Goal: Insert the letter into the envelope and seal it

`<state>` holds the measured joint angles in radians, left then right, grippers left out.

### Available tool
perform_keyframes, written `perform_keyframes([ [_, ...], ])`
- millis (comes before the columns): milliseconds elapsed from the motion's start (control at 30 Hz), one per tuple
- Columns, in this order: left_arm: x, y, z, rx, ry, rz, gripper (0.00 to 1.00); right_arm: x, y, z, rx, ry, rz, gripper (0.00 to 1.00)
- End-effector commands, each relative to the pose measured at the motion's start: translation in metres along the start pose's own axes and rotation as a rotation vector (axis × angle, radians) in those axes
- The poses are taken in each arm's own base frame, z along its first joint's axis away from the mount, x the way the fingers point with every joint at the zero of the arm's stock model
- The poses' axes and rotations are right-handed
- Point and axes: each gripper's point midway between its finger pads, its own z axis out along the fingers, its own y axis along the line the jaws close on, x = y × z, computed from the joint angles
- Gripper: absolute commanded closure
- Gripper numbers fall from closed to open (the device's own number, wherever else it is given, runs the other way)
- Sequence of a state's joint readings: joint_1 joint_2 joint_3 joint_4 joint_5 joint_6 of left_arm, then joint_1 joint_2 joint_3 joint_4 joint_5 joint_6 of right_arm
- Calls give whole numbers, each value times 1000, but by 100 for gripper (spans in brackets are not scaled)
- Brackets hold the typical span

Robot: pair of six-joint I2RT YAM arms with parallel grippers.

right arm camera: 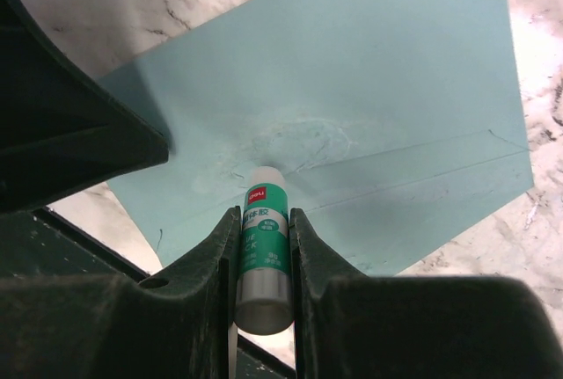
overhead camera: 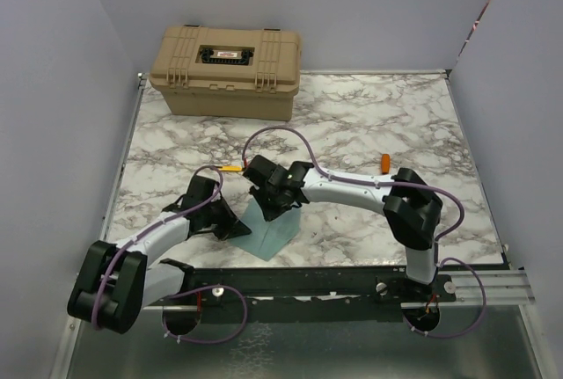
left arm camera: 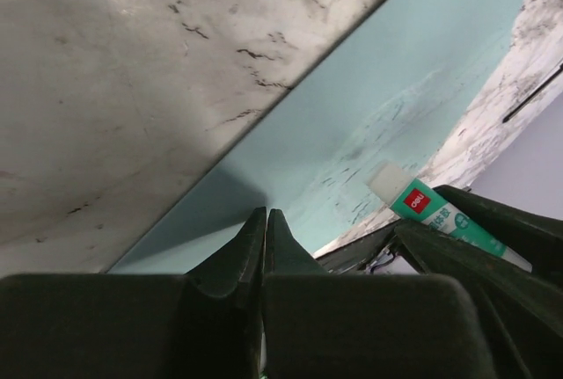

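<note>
right fingers (right arm camera: 303, 238) clamp the glue stick (right arm camera: 262, 247), tip on the envelope (right arm camera: 396, 89); left fingers (left arm camera: 266, 225), shut and empty, press its edge. if they slip, the stick may drag and crease it.

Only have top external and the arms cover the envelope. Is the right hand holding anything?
Observer: Yes, the right hand is shut on a glue stick with a green and white label.
Operator: Is the tip touching down?
Observer: Its white tip looks pressed onto the teal envelope, away from the edges.
Operator: And the other arm?
Observer: The left hand is shut with nothing between its fingers. Its fingertips look to rest on the envelope near one edge.
</note>
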<state>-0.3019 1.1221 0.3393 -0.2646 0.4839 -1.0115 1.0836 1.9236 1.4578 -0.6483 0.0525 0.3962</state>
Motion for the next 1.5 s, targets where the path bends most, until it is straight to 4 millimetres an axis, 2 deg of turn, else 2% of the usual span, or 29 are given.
perform_keyframes([
  [0,6,14,5,-33,34,7,100,11,10,16,-41,26,-71,99],
  [267,10,32,9,-91,44,0,100,18,16,28,-50,45,-141,99],
  [433,8,36,9,-122,42,22,100,22,-5,31,59,64,-180,100],
  [600,8,37,8,-128,39,25,100,16,-27,33,159,60,-183,100],
  [733,5,38,7,-134,19,22,100,9,-43,34,194,53,-117,100],
  [833,4,38,6,-134,12,24,100,3,-51,33,193,50,-67,100],
  [967,2,37,6,-135,3,22,100,0,-55,38,203,57,-83,100],
  [1033,1,37,6,-136,2,22,100,-1,-51,39,184,63,-97,100],
  [1167,-1,36,6,-140,-5,22,100,3,-29,32,78,58,-145,99],
  [1467,-11,33,7,-143,-50,5,100,41,21,23,-100,142,-219,100],
])
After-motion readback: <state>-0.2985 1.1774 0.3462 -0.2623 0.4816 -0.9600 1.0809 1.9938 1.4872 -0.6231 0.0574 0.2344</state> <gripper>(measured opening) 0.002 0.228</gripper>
